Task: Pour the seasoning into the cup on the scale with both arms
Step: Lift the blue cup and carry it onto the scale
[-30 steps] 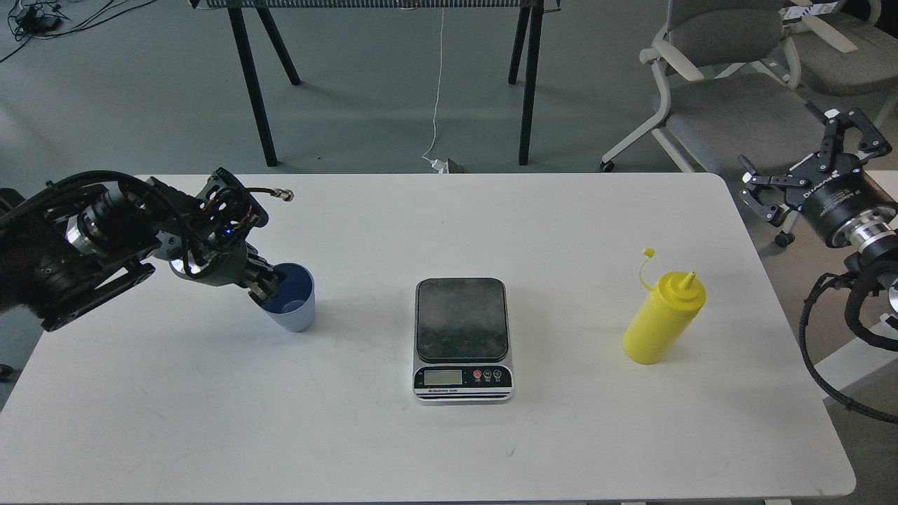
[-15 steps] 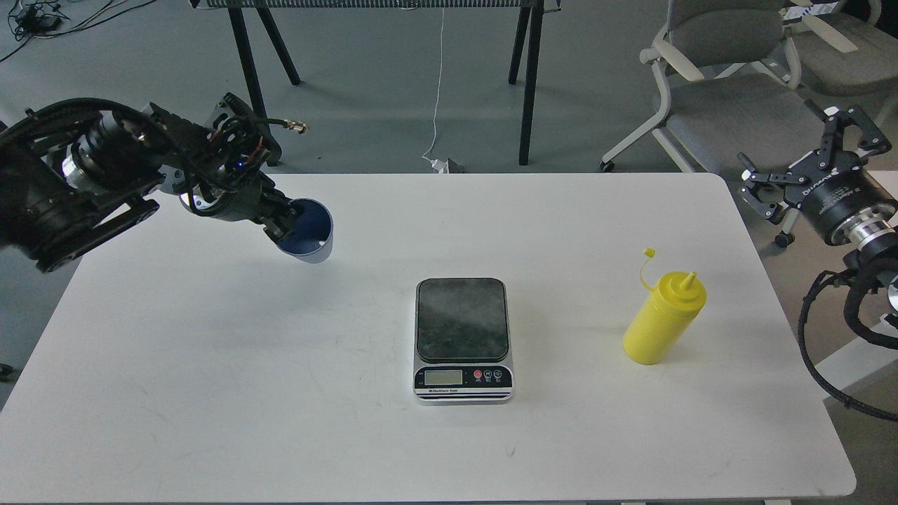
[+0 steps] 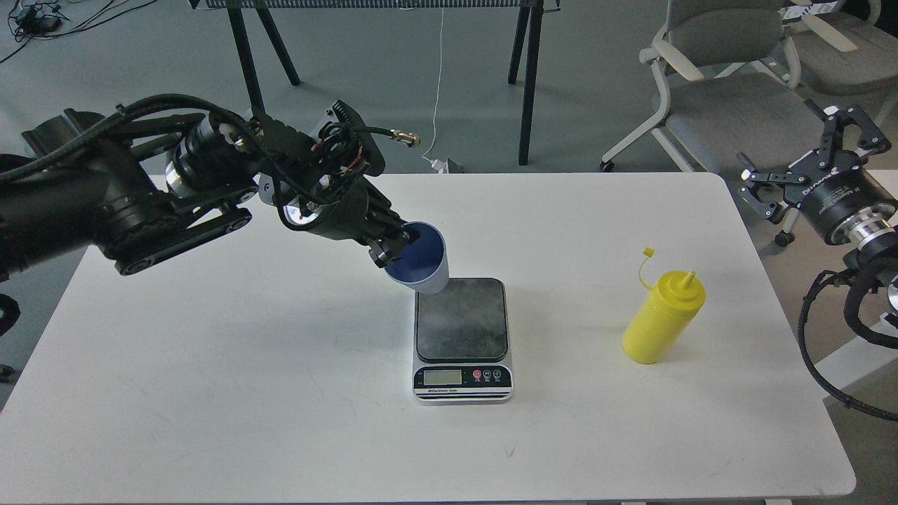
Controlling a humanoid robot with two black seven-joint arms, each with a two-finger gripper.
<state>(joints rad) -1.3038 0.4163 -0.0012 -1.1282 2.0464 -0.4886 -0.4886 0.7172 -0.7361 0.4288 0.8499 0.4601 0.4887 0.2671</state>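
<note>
My left gripper [image 3: 391, 247] is shut on the rim of the light-blue cup [image 3: 423, 267] and holds it in the air, tilted, just above the far left corner of the scale [image 3: 461, 338]. The scale's dark platform is bare. The yellow seasoning bottle [image 3: 661, 320] stands upright on the table to the right of the scale, its small cap hanging open on its tether. My right gripper [image 3: 807, 160] is open and empty, off the table's right edge, above and right of the bottle.
The white table [image 3: 210, 393] carries only the scale and the bottle. Behind it stand black table legs [image 3: 251, 84] and a white cable on the floor. Grey office chairs [image 3: 729, 91] stand at the far right, close to my right arm.
My left gripper has lifted the cup off the table's left side and carried it right, up to the scale's far left corner. The right arm has hardly moved.
</note>
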